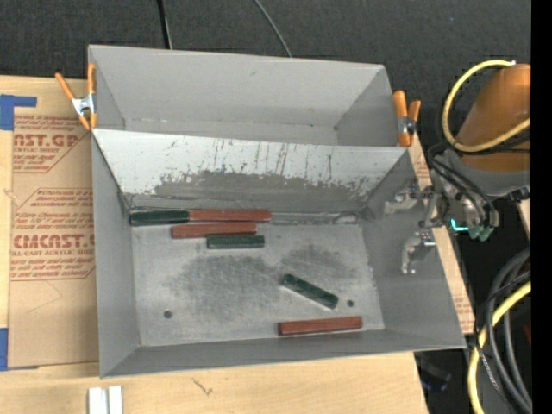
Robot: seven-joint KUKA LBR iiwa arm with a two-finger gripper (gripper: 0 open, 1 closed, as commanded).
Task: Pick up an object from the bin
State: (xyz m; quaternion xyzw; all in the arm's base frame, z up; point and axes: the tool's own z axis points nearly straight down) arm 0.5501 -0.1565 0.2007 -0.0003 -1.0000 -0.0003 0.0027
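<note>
You lose the arm's orange cover (504, 115) and its yellow cables (493, 352) past the right edge, and the tool (412, 257), over the bin's (405, 304) right wall, is too small to make out clearly.

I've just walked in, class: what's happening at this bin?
The robot arm's pincer hangs at the grey bin's right wall with no bar in it. Six bars lie on the floor: four bars near the back, a tilted dark green bar mid-floor and a red-brown bar at the front.
</note>
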